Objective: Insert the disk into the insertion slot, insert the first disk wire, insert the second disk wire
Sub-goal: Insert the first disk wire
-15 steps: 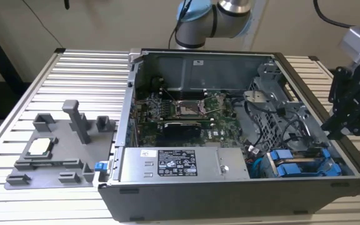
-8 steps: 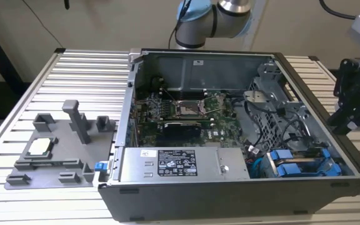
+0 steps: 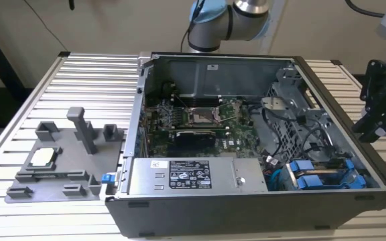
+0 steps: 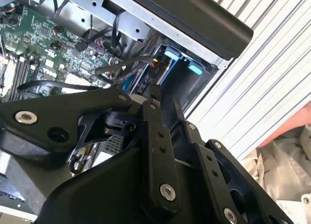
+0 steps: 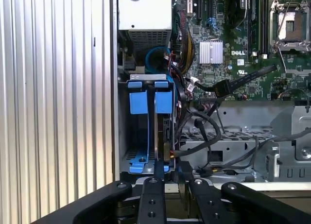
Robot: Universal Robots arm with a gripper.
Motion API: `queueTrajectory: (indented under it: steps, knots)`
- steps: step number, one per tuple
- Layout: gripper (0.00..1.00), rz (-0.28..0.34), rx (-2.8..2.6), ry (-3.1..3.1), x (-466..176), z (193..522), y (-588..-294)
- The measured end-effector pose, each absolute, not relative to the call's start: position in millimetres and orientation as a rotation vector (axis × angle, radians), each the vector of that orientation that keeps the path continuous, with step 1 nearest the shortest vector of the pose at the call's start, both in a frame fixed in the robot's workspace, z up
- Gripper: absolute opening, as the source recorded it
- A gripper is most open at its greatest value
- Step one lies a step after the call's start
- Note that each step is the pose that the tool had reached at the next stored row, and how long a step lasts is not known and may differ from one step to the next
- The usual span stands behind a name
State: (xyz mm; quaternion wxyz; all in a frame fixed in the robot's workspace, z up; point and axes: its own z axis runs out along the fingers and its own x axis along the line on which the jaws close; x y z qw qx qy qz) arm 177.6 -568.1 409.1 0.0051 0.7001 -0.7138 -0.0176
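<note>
In the first wrist view two blue frames, only the right one holding a disk, stand on edge, side by side, in the grey drive cage [image 5: 121, 136] at the case corner. The disk [image 5: 164, 101] sits in the insertion slot [image 5: 156, 136]. A black wire [image 5: 204, 136] curls to a plug [image 5: 168, 153] at the disk's near edge. Another black plug [image 5: 221, 88] hangs loose over the motherboard. My gripper [image 5: 171, 171] hovers just short of the cage, touching nothing. In the exterior view the gripper [image 3: 371, 131] is outside the case wall on that view's right, above the blue frames [image 3: 311, 181].
The open computer case [image 3: 247, 216] lies on a slatted table [image 3: 92, 75], with a motherboard [image 3: 200, 118] and a power supply [image 3: 186, 175] inside. A grey fixture [image 3: 79, 145] holding a processor chip [image 3: 42, 158] stands on the exterior view's left. Loose cables [image 3: 313, 135] cross the case near the cage.
</note>
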Motion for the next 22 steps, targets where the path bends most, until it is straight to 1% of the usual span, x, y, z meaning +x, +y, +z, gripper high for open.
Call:
queueTrajectory:
  steps: [7, 22]
  knots:
    - [0.27, -0.055, 2.192, -2.235, 177.6, 409.2, -566.0]
    - [0.27, -0.055, 2.192, -2.235, 177.6, 409.2, -538.8]
